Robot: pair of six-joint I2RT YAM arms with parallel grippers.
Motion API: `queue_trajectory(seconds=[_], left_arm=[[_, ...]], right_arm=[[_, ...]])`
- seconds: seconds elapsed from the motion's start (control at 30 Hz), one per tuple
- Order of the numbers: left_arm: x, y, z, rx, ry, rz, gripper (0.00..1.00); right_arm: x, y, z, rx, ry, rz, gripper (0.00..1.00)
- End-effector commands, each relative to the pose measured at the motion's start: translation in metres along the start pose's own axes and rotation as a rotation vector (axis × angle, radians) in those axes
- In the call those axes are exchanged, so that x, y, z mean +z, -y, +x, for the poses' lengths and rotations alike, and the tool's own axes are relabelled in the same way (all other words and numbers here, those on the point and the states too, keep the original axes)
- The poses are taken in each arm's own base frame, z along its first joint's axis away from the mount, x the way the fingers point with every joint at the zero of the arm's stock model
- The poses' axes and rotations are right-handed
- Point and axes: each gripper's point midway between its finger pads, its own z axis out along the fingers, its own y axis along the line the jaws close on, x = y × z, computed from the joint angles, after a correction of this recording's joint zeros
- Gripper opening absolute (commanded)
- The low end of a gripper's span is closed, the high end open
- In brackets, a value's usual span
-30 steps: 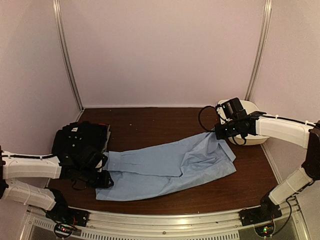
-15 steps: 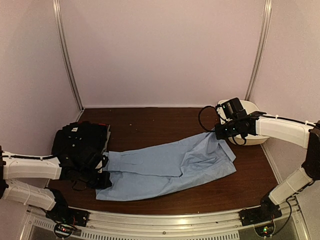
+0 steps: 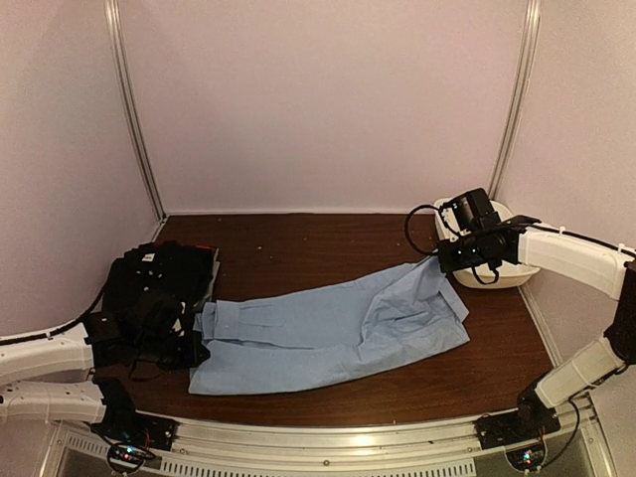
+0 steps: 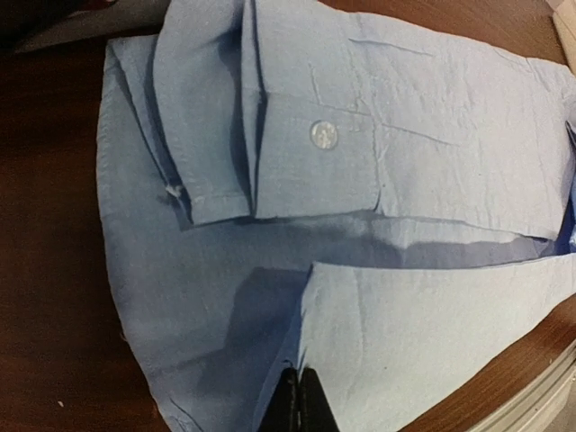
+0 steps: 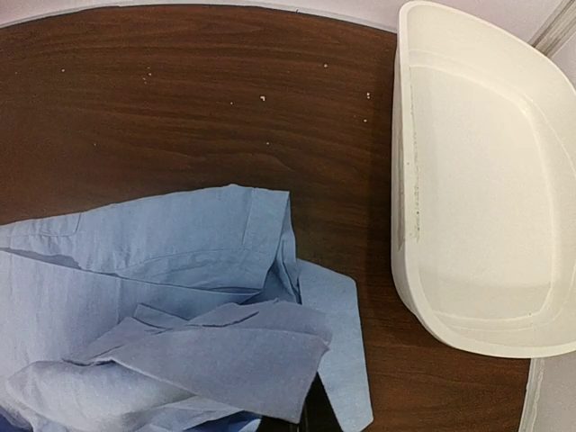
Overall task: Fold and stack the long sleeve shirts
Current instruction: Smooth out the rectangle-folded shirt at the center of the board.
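**Stretching the blue shirt, with slips waiting at both ends**

The left gripper (image 4: 292, 396), tips pressed together, appears to pinch the near hem of the light blue shirt (image 3: 328, 328). The shirt lies lengthwise across the table (image 3: 298, 243), its left edge touching the folded black shirt (image 3: 159, 288). A thin pinch there may let go under tension, or drag the black pile askew. Farther off, the right gripper (image 3: 444, 260) seems clamped on bunched cloth just beside the white tub (image 5: 477, 180); pulled like that, creases could set in crooked.
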Motion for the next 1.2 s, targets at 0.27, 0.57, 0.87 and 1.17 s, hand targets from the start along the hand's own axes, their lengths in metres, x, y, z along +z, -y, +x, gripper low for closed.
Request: queue_trajectory(seconds=[0.27,0.57,0.87,1.17], left_arm=[[-0.004,-0.026,0.001,-0.114,0.064,-0.069,0.0],[0.005,-0.042,0.016,-0.154,0.044,-0.099,0.0],[0.011,-0.052,0.022,-0.13,0.038,-0.136,0.0],[0.006,-0.027,-0.006,-0.035,0.119,-0.067,0.23]], right_arm=[[-0.009,0.014,-0.018,0.019,0.015,0.042,0.0],[-0.001,0.017,-0.028,0.03,0.012,0.073,0.0],[-0.008,0.012,-0.04,0.037,0.036,0.034,0.0],[-0.02,-0.018,-0.041,-0.011,0.078,-0.161,0.0]])
